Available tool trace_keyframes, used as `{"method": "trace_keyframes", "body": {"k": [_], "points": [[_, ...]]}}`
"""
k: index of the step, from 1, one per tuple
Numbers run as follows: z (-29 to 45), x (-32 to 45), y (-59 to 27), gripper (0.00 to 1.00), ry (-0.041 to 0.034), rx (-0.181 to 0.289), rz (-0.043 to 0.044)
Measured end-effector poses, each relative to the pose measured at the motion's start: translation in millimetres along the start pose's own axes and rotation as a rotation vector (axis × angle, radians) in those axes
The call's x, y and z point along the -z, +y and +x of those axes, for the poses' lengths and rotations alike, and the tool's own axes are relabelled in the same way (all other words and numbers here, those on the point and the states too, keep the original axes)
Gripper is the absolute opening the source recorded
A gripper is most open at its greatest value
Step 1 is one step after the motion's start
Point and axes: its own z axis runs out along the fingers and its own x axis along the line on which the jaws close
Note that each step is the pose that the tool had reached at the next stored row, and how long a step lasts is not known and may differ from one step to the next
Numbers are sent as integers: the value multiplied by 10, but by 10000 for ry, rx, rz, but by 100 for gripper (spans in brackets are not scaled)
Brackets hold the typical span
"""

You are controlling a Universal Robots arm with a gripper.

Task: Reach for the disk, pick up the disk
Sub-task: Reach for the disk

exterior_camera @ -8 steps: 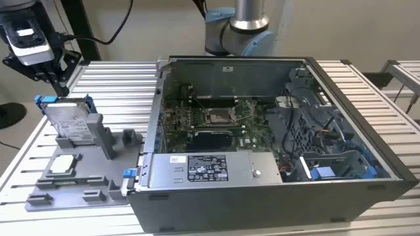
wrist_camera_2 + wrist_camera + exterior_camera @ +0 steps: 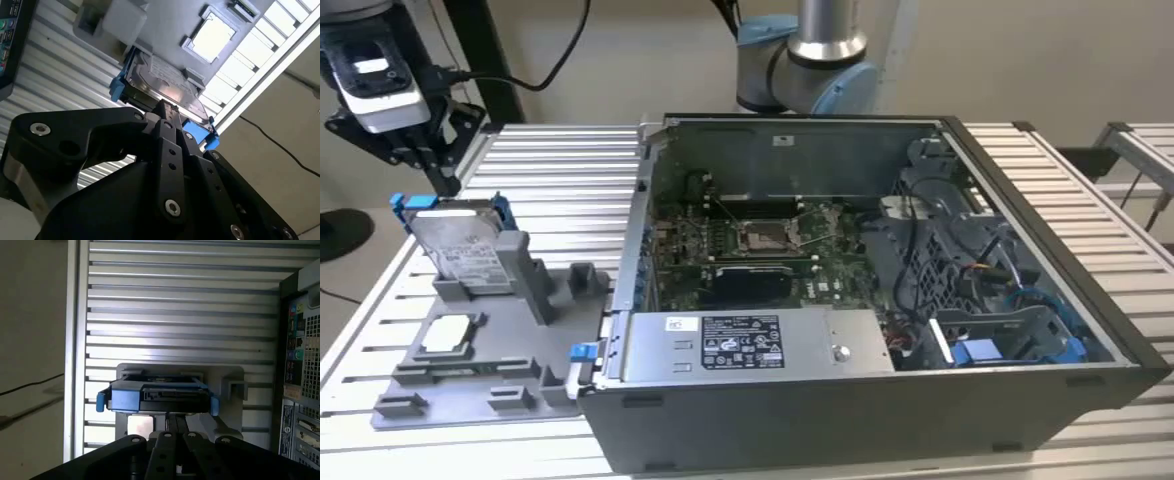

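Plainly the reach is nearly done and the pick-up is not: in the exterior view the disk (image 2: 460, 245) stands on edge in its grey holder (image 2: 520, 300) on the bench (image 2: 560, 160), at nine o'clock from the open computer case (image 2: 854, 420). Just off its top edge at twelve o'clock, the jaws look pressed together, holding nothing
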Motion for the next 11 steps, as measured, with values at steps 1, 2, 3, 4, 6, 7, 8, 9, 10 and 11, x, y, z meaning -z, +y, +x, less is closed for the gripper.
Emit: {"method": "trace_keyframes", "body": {"k": [1, 2, 3, 4, 6, 7, 8, 9, 10, 11], "points": [[0, 0, 0, 0, 0, 0, 0], [0, 0, 0, 0, 0, 0, 0], [0, 0, 0, 0, 0, 0, 0], [1, 1, 0, 0, 2, 0, 1], [16, 1, 3, 0, 1, -1, 1], [29, 0, 5, 0, 0, -1, 0], [49, 0, 8, 0, 1, -1, 0], [70, 0, 11, 0, 0, -1, 1], [96, -1, 16, 0, 0, -1, 0], [119, -1, 20, 0, 1, 0, 1]]}}
